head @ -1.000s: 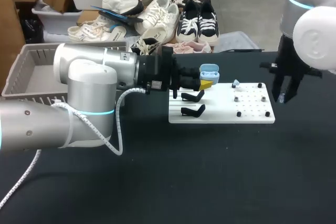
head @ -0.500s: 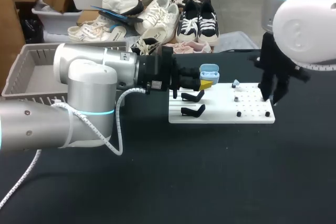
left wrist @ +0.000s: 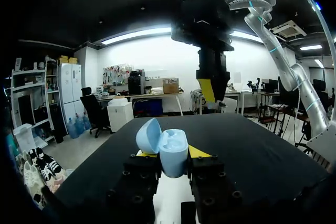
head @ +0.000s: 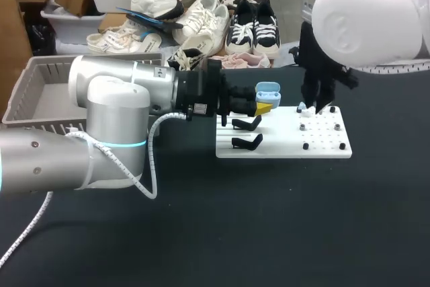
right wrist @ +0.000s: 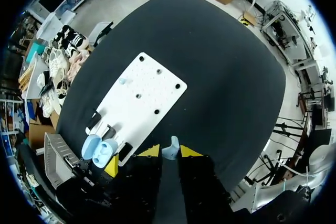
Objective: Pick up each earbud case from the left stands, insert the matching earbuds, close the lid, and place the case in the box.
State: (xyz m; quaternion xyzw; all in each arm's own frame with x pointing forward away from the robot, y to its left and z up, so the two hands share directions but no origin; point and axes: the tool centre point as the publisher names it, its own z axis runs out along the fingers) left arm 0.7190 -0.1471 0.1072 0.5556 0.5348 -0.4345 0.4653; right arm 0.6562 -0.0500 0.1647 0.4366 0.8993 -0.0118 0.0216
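Earbud case point(left wrist: 176, 148), probably light, stiff and slick, is clamped by its body in the left pincer point(left wrist: 173, 156), lid open; the right pincer point(right wrist: 170, 153) pinches a tiny earbud point(right wrist: 171, 146).

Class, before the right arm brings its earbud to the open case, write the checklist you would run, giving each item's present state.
1. Left tool shut on case: ok.
2. Case lid open: ok.
3. Earbud gripped in right tool: ok.
4. Right tool above the case: not ok, it hangs over the white board, beside the case.
5. Case pockets free: cannot tell.
6. Second earbud waiting on the board: ok.
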